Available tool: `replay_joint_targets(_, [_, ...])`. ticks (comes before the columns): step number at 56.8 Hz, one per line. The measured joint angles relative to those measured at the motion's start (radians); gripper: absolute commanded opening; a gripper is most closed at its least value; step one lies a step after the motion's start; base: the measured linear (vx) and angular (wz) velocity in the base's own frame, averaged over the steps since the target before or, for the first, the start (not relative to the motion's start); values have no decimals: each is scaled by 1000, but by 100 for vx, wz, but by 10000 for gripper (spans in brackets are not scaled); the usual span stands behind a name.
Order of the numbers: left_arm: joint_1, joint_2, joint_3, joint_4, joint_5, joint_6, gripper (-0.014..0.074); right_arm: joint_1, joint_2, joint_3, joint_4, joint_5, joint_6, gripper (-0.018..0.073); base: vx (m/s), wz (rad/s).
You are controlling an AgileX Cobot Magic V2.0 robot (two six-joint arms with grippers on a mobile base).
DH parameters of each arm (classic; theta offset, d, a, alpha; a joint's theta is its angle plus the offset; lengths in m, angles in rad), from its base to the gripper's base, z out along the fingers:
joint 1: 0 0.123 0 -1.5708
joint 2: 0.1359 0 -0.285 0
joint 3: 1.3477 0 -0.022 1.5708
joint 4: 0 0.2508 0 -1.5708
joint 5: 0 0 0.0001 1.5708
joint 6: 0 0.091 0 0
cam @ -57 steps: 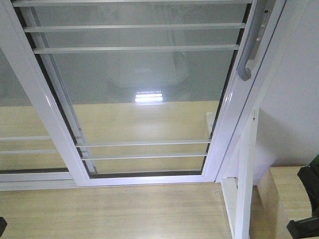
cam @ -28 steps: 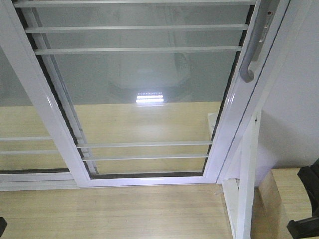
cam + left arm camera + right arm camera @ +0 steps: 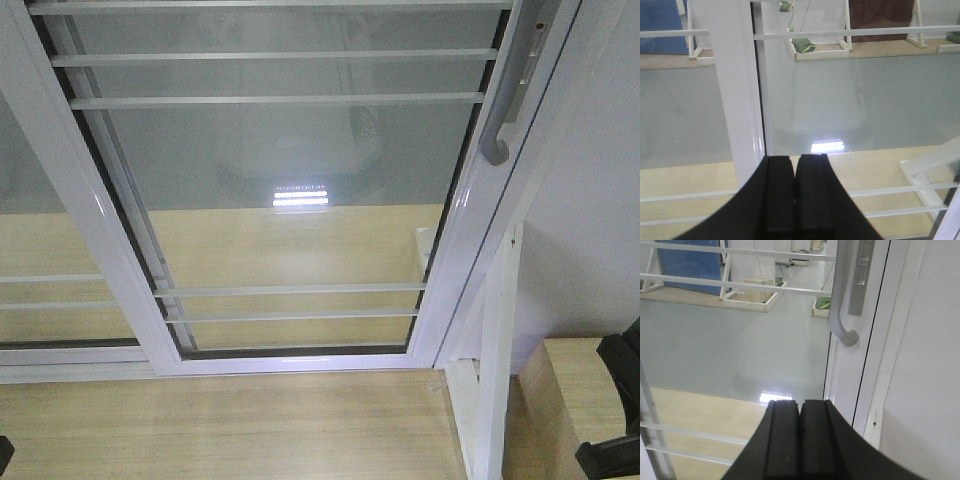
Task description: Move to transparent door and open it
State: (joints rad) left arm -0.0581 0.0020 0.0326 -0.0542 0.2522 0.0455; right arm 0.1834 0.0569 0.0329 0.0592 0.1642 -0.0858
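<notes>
The transparent door (image 3: 280, 160), clear glass in a white frame with thin white bars, fills the front view. Its curved silver-grey handle (image 3: 503, 100) runs down the right stile, which lies against the white jamb. In the right wrist view the handle (image 3: 838, 300) hangs above and slightly right of my right gripper (image 3: 800, 404), well apart from it. That gripper is shut with nothing in it. My left gripper (image 3: 796, 161) is also shut and empty, facing the door glass (image 3: 855, 100) just right of a white stile (image 3: 734, 100).
A handle-less glass panel (image 3: 40, 240) overlaps the door on the left. A white wall (image 3: 590, 200) and a white post (image 3: 495, 350) stand on the right, with a light wooden box (image 3: 570, 400) below. Pale wood floor (image 3: 230, 420) lies before the door.
The door frame and handle have stayed put in the front view over the last second. Both grippers stay shut and the door has not slid.
</notes>
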Motion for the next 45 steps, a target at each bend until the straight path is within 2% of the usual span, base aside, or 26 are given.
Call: replay_joint_targets(45, [0, 0, 0, 0, 0, 0, -6, 0, 0, 0, 0, 0, 0, -1, 0, 0])
